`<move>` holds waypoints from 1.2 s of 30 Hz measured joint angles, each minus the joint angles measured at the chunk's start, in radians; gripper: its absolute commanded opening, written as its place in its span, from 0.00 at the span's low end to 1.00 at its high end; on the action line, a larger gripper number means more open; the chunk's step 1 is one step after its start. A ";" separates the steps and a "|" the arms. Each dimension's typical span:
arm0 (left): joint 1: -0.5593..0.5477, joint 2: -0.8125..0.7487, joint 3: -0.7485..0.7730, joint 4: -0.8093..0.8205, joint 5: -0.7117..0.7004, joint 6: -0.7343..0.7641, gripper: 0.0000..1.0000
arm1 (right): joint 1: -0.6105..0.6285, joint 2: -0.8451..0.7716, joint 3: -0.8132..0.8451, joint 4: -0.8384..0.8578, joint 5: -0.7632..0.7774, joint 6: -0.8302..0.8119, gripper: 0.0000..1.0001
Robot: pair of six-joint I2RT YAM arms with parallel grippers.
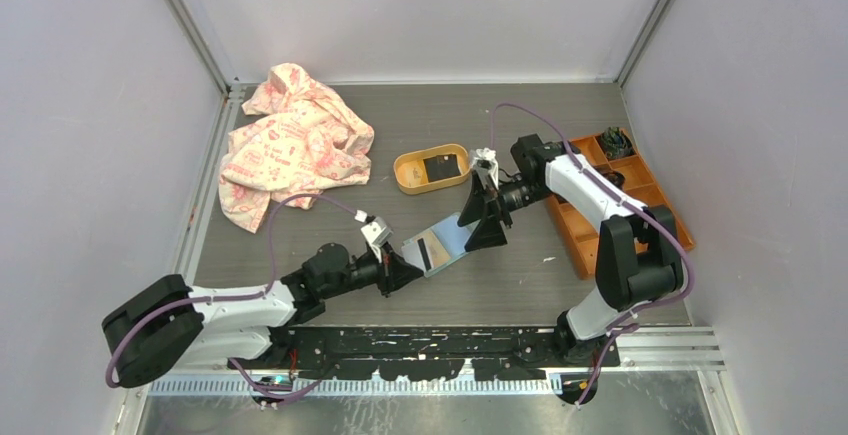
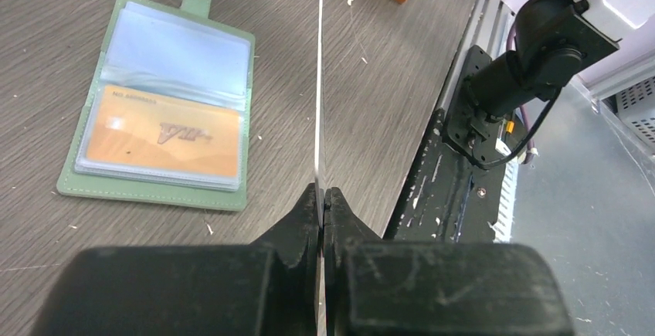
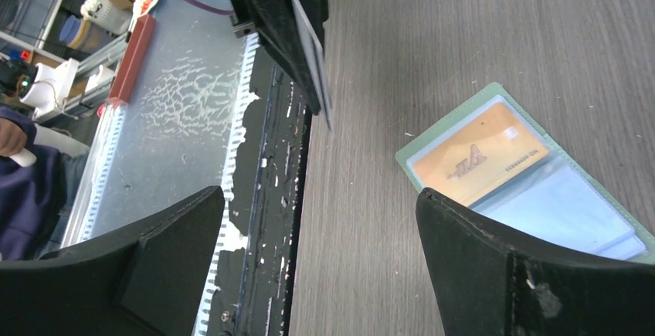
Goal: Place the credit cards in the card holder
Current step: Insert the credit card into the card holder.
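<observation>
pinching an edge-on credit card [image 2: 319, 96], left end effector [image 2: 323, 197]; right end effector [image 3: 318, 197] open, empty; card holder [image 3: 568, 205] cropped

overhead plus two close wrist views, card holder [image 2: 166, 112] common

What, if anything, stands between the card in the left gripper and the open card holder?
Nothing visible does. The card, pinched on edge in the left gripper, has only bare table between it and the holder, whose upper slot looks empty. The right gripper hangs close by with jaws open.
</observation>
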 measured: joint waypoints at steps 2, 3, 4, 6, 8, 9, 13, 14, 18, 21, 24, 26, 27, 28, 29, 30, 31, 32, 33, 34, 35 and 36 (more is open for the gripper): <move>0.010 0.035 0.006 0.020 0.018 -0.002 0.00 | 0.011 -0.001 0.001 -0.031 0.002 -0.048 0.99; 0.014 0.056 0.014 0.029 0.030 -0.002 0.00 | 0.021 -0.001 0.000 -0.041 0.006 -0.065 0.99; 0.016 0.074 0.024 0.035 0.040 -0.002 0.00 | 0.034 -0.003 0.000 -0.043 0.010 -0.077 0.99; 0.019 0.113 0.051 0.046 0.066 -0.002 0.00 | 0.065 -0.019 -0.013 -0.005 0.030 -0.044 0.99; 0.021 0.159 0.086 0.065 0.098 -0.004 0.00 | 0.089 -0.053 -0.047 0.091 0.061 0.050 1.00; 0.021 0.175 0.098 0.075 0.109 -0.005 0.00 | 0.099 -0.075 -0.072 0.152 0.079 0.109 0.99; 0.023 0.242 0.124 0.129 0.150 -0.018 0.00 | 0.114 -0.137 -0.125 0.311 0.101 0.289 0.99; 0.023 0.258 0.126 0.141 0.160 -0.024 0.00 | 0.114 -0.143 -0.125 0.338 0.101 0.317 0.99; 0.028 0.302 0.132 0.174 0.185 -0.033 0.00 | 0.122 -0.147 -0.125 0.403 0.103 0.385 0.81; 0.034 0.325 0.140 0.194 0.197 -0.045 0.00 | 0.145 -0.147 -0.125 0.426 0.109 0.420 0.62; 0.041 0.343 0.150 0.216 0.206 -0.055 0.00 | 0.159 -0.134 -0.123 0.428 0.109 0.439 0.42; 0.046 0.350 0.151 0.232 0.210 -0.059 0.00 | 0.163 -0.122 -0.122 0.425 0.107 0.446 0.31; 0.048 0.354 0.151 0.240 0.213 -0.063 0.00 | 0.163 -0.116 -0.121 0.423 0.105 0.448 0.24; 0.050 0.357 0.151 0.249 0.216 -0.069 0.00 | 0.163 -0.113 -0.121 0.421 0.103 0.450 0.17; 0.052 0.360 0.151 0.254 0.217 -0.074 0.00 | 0.163 -0.111 -0.121 0.417 0.100 0.451 0.10; 0.056 0.363 0.151 0.264 0.223 -0.077 0.00 | 0.163 -0.110 -0.118 0.414 0.096 0.447 0.03; 0.056 0.365 0.151 0.272 0.225 -0.081 0.00 | 0.163 -0.110 -0.116 0.411 0.093 0.444 0.01; 0.058 0.367 0.151 0.280 0.231 -0.084 0.00 | 0.161 -0.109 -0.113 0.407 0.090 0.441 0.01; 0.060 0.368 0.151 0.290 0.235 -0.087 0.00 | 0.161 -0.109 -0.108 0.400 0.087 0.436 0.01; 0.061 0.369 0.151 0.295 0.238 -0.092 0.03 | 0.160 -0.110 -0.103 0.393 0.085 0.431 0.01; 0.064 0.371 0.151 0.303 0.243 -0.098 0.09 | 0.160 -0.109 -0.099 0.388 0.085 0.426 0.01; 0.066 0.373 0.150 0.307 0.244 -0.103 0.21 | 0.160 -0.109 -0.093 0.379 0.086 0.420 0.01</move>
